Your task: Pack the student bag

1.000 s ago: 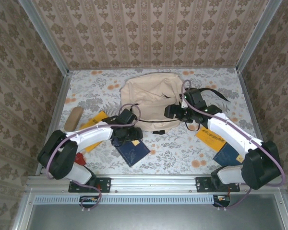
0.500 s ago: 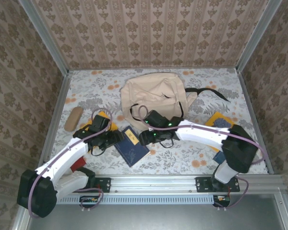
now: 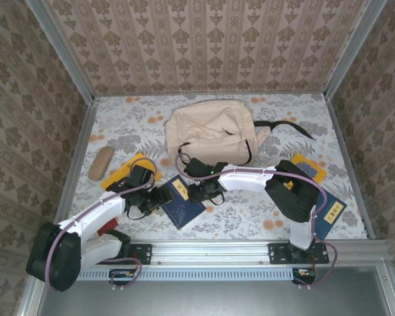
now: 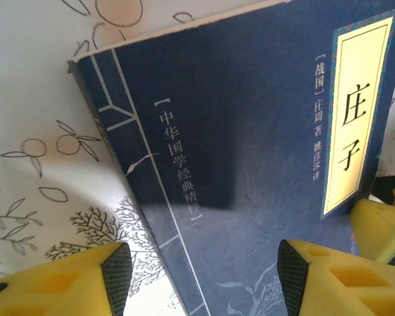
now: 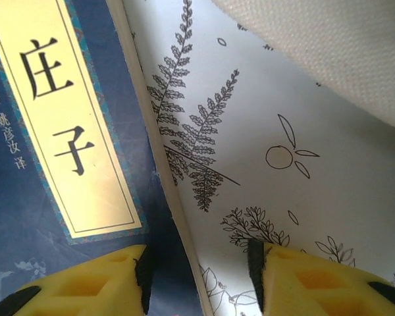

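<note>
The student bag (image 3: 210, 128), a big beige backpack with black straps, lies at the back middle of the table; its fabric (image 5: 336, 46) fills the upper right corner of the right wrist view. A dark blue book (image 3: 182, 205) with a yellow title label lies flat just in front of it. My left gripper (image 3: 151, 199) is open at the book's left side, and the spine edge of the book (image 4: 250, 151) runs between its fingers (image 4: 85, 280). My right gripper (image 3: 204, 192) is open over the book's far edge (image 5: 164, 164), one finger (image 5: 85, 283) above the cover, the other above the tablecloth.
A tan pencil case (image 3: 101, 162) lies at the left. A yellow book (image 3: 125, 170) lies partly under the left arm. Another yellow book (image 3: 307, 168) and a blue book (image 3: 330, 214) lie on the right. A red item (image 3: 109, 226) sits by the left base.
The right arm swung from the bag's right side across to the blue book's far edge. The left gripper drew back left, then settled at the book's left side.
</note>
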Robot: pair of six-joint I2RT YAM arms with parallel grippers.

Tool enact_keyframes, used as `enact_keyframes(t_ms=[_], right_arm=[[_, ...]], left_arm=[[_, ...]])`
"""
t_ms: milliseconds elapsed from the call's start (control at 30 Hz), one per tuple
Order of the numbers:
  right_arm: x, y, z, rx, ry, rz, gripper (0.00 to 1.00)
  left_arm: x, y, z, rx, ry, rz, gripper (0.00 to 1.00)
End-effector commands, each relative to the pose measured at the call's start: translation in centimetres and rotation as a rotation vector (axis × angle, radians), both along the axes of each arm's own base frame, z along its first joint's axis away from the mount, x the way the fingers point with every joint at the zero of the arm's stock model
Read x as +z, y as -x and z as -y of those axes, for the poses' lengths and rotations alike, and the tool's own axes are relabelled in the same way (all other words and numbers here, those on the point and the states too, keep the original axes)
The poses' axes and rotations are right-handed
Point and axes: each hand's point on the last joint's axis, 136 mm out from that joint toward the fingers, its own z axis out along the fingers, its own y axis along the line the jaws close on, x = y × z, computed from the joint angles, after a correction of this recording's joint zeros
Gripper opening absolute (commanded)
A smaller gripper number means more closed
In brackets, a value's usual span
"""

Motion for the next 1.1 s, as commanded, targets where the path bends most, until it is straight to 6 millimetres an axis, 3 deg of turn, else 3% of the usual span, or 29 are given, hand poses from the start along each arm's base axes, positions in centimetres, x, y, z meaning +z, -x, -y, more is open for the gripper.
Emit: enact_keyframes(t_ms=[0,233,533,833,900,1000,1067], right_arm=[[-1.0,-0.3,0.4,-0.039,0.029,-0.019,0.42],[-1.8,-0.1,0.6,-0.05,0.011,-0.047,0.36],[-2.1,0.5,-0.5,-0.041,-0.05,-0.095,0.34],[-2.3,0.9,-1.0,-0.03,-0.076,-0.124,0.32],[-2.1,0.9,-1.0,-0.03,-0.081,-0.124,0.32],[-1.3,0.8,-1.0,-0.032,-0.092,-0.111,0.35],[-0.1,0.7,-1.2,-0.033,-0.121,-0.094,0.39]], left_arm=[[-0.3,-0.3,0.6,0.007,0.043,-0.007,0.6],[-0.2,-0.9,1.9,-0.017,0.109,0.002,0.56],[3.3,-2.5,4.4,-0.039,0.277,0.118,0.49],[4.0,-2.9,5.1,-0.029,0.338,0.136,0.4],[3.8,-2.9,4.9,-0.027,0.325,0.135,0.33],[3.5,-2.8,4.1,-0.026,0.258,0.124,0.13],[3.8,-2.8,2.9,-0.027,0.157,0.131,0.08]])
